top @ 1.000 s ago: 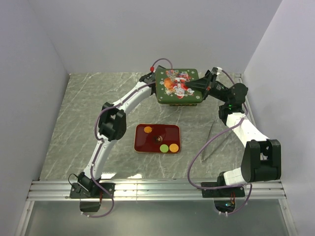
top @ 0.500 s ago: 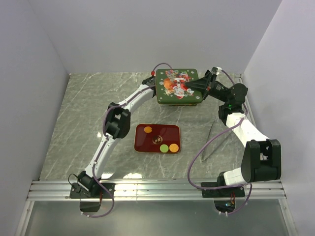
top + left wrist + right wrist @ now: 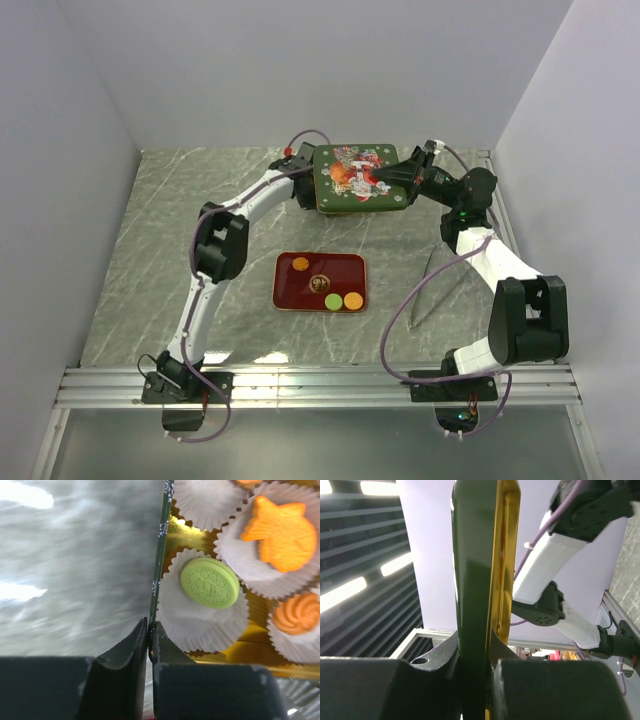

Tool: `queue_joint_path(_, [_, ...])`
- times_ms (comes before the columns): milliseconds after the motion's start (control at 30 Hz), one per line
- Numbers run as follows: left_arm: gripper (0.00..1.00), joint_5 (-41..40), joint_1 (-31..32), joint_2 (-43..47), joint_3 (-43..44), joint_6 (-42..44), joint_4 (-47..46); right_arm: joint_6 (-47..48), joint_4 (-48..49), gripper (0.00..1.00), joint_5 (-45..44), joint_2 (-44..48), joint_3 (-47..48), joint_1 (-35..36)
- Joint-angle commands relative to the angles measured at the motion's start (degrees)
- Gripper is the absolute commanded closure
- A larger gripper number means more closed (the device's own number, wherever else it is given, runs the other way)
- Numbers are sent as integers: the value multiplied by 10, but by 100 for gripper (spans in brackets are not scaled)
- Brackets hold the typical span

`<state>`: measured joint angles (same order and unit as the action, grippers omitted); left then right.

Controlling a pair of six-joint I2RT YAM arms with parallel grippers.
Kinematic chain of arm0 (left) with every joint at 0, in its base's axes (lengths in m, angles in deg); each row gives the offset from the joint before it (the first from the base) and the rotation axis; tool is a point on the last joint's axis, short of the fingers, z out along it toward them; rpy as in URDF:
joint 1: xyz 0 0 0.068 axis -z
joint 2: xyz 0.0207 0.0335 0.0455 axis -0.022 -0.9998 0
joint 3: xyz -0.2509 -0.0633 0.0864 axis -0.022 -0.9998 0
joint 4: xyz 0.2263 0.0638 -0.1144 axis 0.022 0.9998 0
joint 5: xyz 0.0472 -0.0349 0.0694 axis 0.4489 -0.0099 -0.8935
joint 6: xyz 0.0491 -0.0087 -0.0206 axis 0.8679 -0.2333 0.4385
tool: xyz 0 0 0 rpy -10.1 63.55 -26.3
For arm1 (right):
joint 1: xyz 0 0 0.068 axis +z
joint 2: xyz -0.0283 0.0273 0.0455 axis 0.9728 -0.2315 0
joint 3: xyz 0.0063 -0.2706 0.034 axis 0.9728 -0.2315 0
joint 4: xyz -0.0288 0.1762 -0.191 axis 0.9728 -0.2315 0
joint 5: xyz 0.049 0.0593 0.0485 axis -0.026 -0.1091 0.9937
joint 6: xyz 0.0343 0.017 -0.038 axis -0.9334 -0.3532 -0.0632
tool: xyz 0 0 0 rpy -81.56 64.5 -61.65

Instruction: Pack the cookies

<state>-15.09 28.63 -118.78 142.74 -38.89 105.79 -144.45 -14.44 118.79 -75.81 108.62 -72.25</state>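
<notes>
— Left wrist view had the left claw (image 3: 150, 626) pinched shut on the thin green wall of the tin (image 3: 161, 540), one finger outside and one inside. What sat just past it?

— Right beside the inner finger, a round light-green cookie (image 3: 210, 582) with a stamped face lay in a white pleated paper cup (image 3: 200, 625). Farther from the claw were an orange fish-shaped one (image 3: 280, 527) and an orange piped swirl (image 3: 298, 612), each in its own cup on gold lining. Outside the wall was grey marbled bench (image 3: 75, 580).

— And the other arm?

— The right claw (image 3: 472, 647) was clamped on the lid (image 3: 475, 555), seen edge-on. It was thin pressed metal, green outside and glossy gold inside. From the top external view the lid hid the tin between the two claws; how high it sat I couldn't tell. Three more cookies (image 3: 332, 300), two orange and one green, lay on a red glossy tray (image 3: 345, 262), well away from both claws, toward the arm bases.

— So the lid was the step in hand?

— I judged so. Metal that thin looked slippery and apt to flex. The tin wanted a firm anchor from the left pinch, and the lid wanted moving level rather than prying at one corner. It also had to stay off the light paper cups, which would tip easily.
</notes>
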Motion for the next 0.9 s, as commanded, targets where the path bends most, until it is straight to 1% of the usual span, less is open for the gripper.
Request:
queue_joint_path(0, [91,-43,-17,60,-53,23,44,8,16,100,4,1,23,6])
queue_joint_path(167, [94,-78,-25,113,-128,47,50,12,11,100,5,-2,26,12])
queue_joint_path(433, [96,-115,-26,190,-190,99,81,29,-5,100,8,3,21,12])
queue_joint_path(567, [92,-126,-26,241,-249,116,75,53,-39,100,14,5,22,12])
queue_joint_path(633, [91,-132,-26,271,-268,121,72,87,-67,100,14,6,23,13])
queue_joint_path(667, [89,-134,-26,280,-285,121,70,105,-108,100,15,7,24,13])
queue_joint_path(733, [87,-136,-26,301,-306,124,69,193,-182,100,14,12,32,13])
queue_joint_path(767, [85,-141,-26,307,-312,124,67,236,-290,100,6,18,38,13])
queue_joint_path(800, [84,-142,-26,318,-319,124,66,331,-352,100,-3,21,48,12])
queue_joint_path(833, [80,-142,-26,321,-331,124,64,377,-463,100,-13,22,69,12])
queue_joint_path(867, [78,-142,-26,327,-338,123,62,413,-497,100,-25,23,75,12])
